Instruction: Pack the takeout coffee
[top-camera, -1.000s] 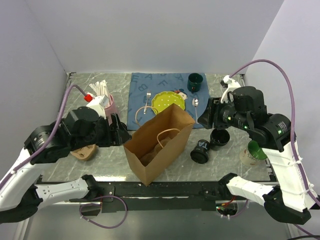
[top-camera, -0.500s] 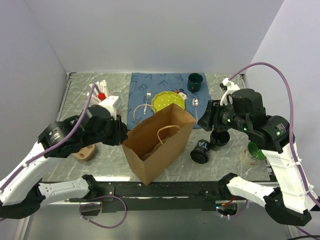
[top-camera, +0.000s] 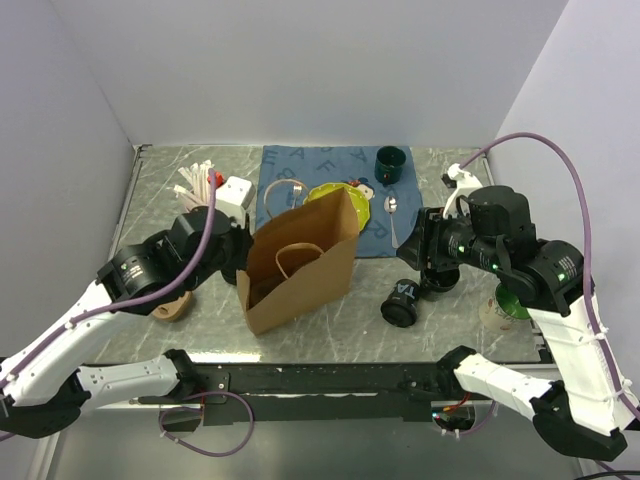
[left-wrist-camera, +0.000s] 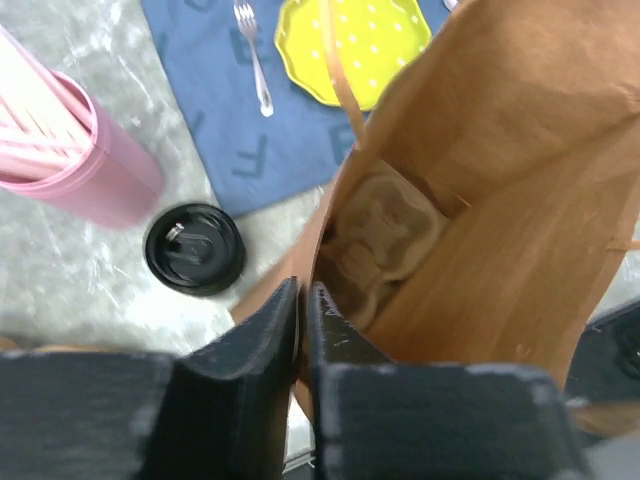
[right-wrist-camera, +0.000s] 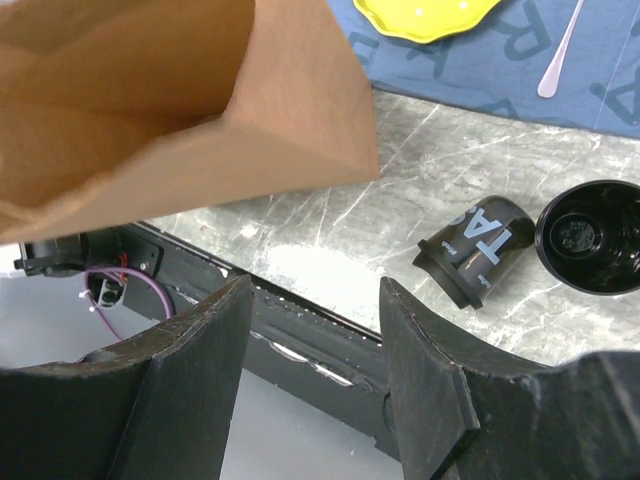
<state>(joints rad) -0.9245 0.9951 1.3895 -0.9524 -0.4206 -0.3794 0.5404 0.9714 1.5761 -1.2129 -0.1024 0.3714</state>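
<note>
My left gripper is pinched on the near rim of the paper bag. My right gripper hangs apart over the table edge. 1 lidded coffee cup stands outside the bag, between it and the pink cup.

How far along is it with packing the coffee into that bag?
Early on. Done: the paper bag stands open with a cardboard tray inside. In hand: the left gripper pinches the bag's rim in its jaws; the right gripper hangs open and empty. Left: the lidded black cup sits on the table beside the pink cup, outside the bag.
</note>
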